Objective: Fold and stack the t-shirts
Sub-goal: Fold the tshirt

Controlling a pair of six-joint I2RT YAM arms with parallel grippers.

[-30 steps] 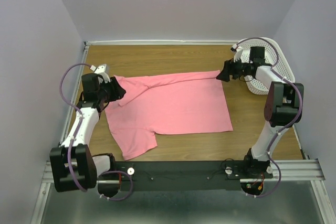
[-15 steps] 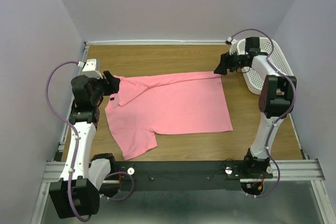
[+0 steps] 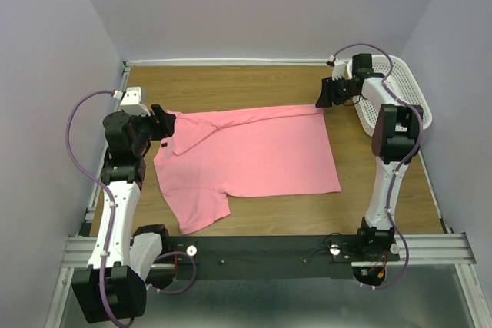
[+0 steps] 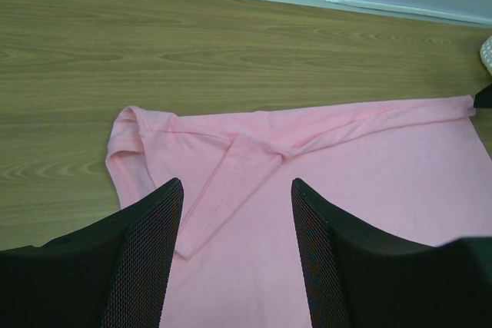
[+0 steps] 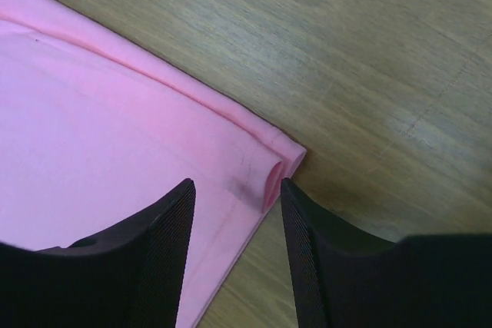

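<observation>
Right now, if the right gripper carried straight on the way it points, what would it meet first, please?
Probably the folded corner of the t-shirt, just ahead of the right gripper; depth is unclear.

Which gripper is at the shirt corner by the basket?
The right gripper, over the t-shirt corner near the basket; the left gripper is at the opposite end.

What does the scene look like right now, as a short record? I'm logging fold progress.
shirt: salmon-pink t-shirt, spread on the table, far edge folded over
left gripper: open, above the shirt's left end
right gripper: open, straddling the far right corner
basket: white, far right
stack: none yet
</observation>
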